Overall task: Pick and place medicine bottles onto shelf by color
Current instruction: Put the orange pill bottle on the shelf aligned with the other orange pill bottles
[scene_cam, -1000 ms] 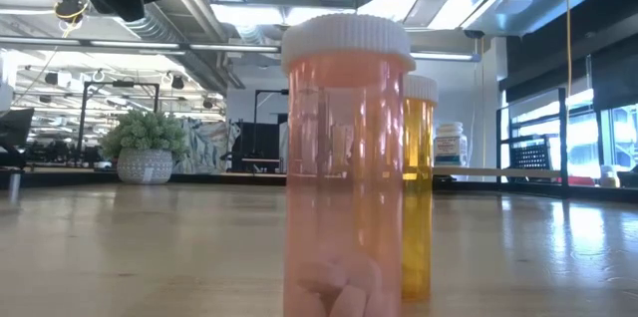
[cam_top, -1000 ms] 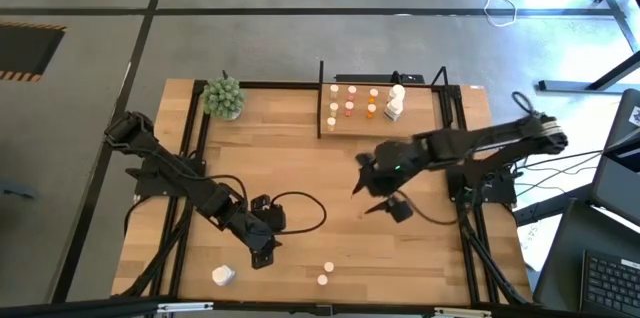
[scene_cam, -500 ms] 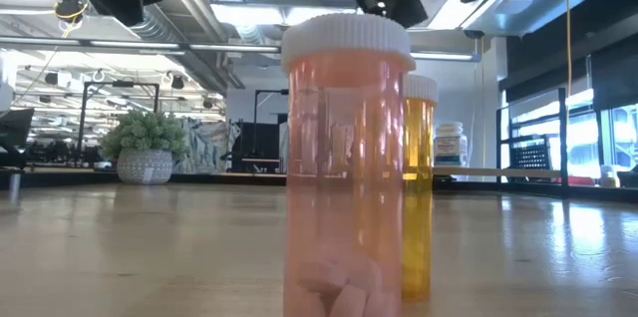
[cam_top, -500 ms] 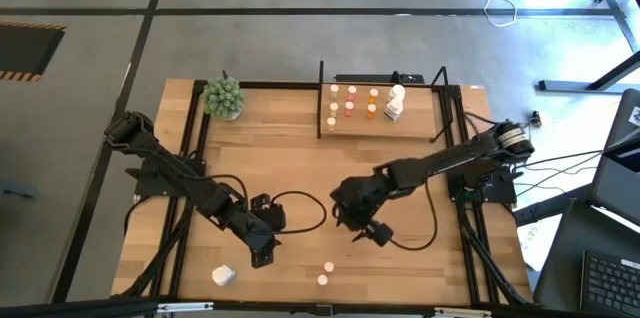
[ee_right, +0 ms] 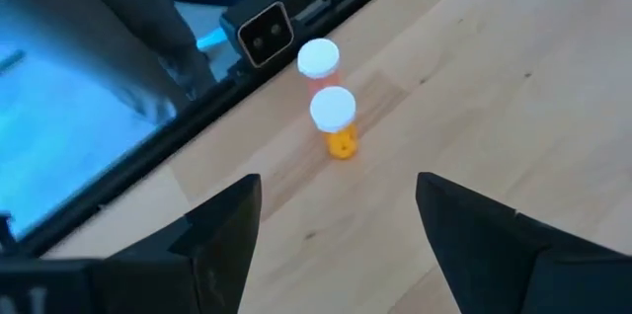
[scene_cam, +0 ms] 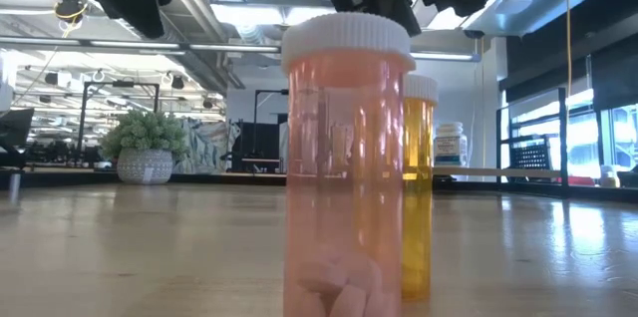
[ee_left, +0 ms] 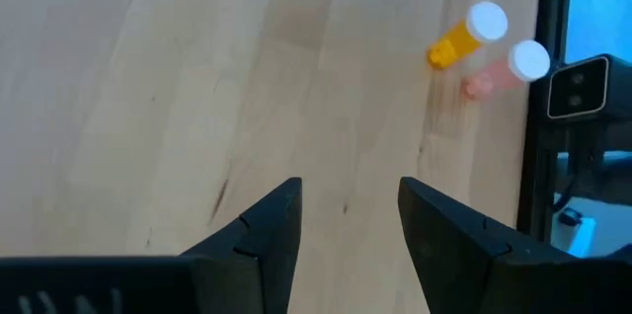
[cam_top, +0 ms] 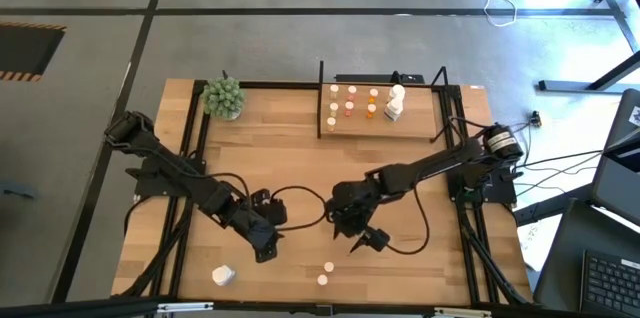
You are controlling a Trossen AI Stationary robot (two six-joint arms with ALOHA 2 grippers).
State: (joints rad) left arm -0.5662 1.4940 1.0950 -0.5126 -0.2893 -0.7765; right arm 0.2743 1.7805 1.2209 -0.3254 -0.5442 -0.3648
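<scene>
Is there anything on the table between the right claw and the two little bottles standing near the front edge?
No. In the right wrist view only bare wood lies between the open right gripper and the orange bottle and pink bottle.

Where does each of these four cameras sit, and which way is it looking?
High view: overhead, straight down on the table, shelf, both arms.
Low view: at tabletop height, facing the pink bottle and orange bottle; arms overhead.
Left wrist view: on the left arm, past the open left gripper.
Right wrist view: past the open right gripper.
Shared: both wrist views show those two bottles.
</scene>
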